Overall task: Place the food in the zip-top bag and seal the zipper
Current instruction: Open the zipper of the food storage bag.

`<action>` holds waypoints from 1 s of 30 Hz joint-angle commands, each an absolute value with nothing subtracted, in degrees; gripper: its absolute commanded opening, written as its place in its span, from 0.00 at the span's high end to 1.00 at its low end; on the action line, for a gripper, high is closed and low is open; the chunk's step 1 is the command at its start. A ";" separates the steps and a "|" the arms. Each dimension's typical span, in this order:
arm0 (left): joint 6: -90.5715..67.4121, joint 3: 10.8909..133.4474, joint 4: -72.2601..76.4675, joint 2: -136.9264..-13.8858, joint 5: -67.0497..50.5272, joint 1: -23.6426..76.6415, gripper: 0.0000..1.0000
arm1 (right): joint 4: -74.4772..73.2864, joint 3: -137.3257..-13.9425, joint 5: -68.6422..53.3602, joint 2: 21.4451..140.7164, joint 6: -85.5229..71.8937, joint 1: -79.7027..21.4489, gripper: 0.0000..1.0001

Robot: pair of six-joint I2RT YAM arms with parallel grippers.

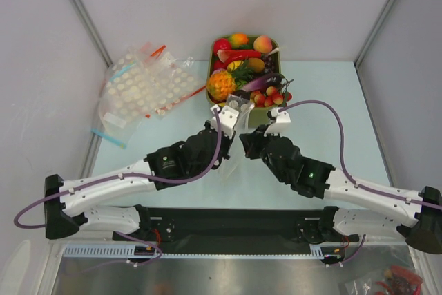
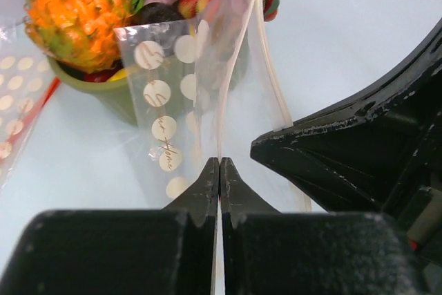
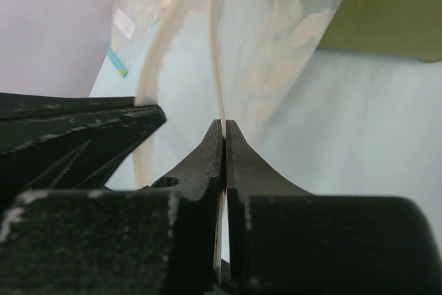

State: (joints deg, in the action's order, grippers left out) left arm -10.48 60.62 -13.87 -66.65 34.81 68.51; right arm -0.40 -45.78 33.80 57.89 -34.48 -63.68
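The zip-top bag (image 2: 173,101) is clear with white dots and hangs upright between my two grippers, just in front of the food tray. Its pale zipper (image 2: 238,60) splits into two strips, so the mouth is parted. My left gripper (image 2: 219,161) is shut on one strip and my right gripper (image 3: 225,122) is shut on the other strip of the zipper (image 3: 215,46). From above, the left gripper (image 1: 233,112) and right gripper (image 1: 276,117) sit close together. The food lies in the tray: a pineapple (image 1: 221,86), red berries (image 1: 266,96) and a purple piece (image 1: 262,81).
The green tray (image 1: 273,39) stands at the back centre of the table. A heap of dotted bags (image 1: 148,88) with red and blue strips lies at the back left. Grey walls close in the table on both sides.
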 commanded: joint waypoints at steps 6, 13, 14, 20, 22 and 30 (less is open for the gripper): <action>-10.72 64.51 -19.60 -65.83 37.63 68.73 0.99 | 2.55 -48.08 34.37 60.38 -34.19 -63.72 1.00; -11.08 64.60 -17.40 -70.48 33.93 68.73 0.76 | 3.43 -46.67 35.42 58.01 -35.07 -63.20 1.00; -10.99 64.95 -17.14 -71.18 34.27 68.82 0.75 | 3.60 -46.50 35.33 57.57 -35.16 -63.11 1.00; -11.60 68.72 -19.77 -79.18 35.33 68.82 0.73 | 2.90 -45.97 35.68 56.52 -36.74 -61.88 1.00; -11.95 69.52 -20.21 -80.50 35.68 68.73 0.73 | 2.99 -45.53 35.68 55.81 -37.18 -61.44 1.00; -11.69 68.29 -21.35 -76.38 40.95 68.73 0.93 | 3.25 -45.17 34.37 55.28 -37.27 -60.64 0.98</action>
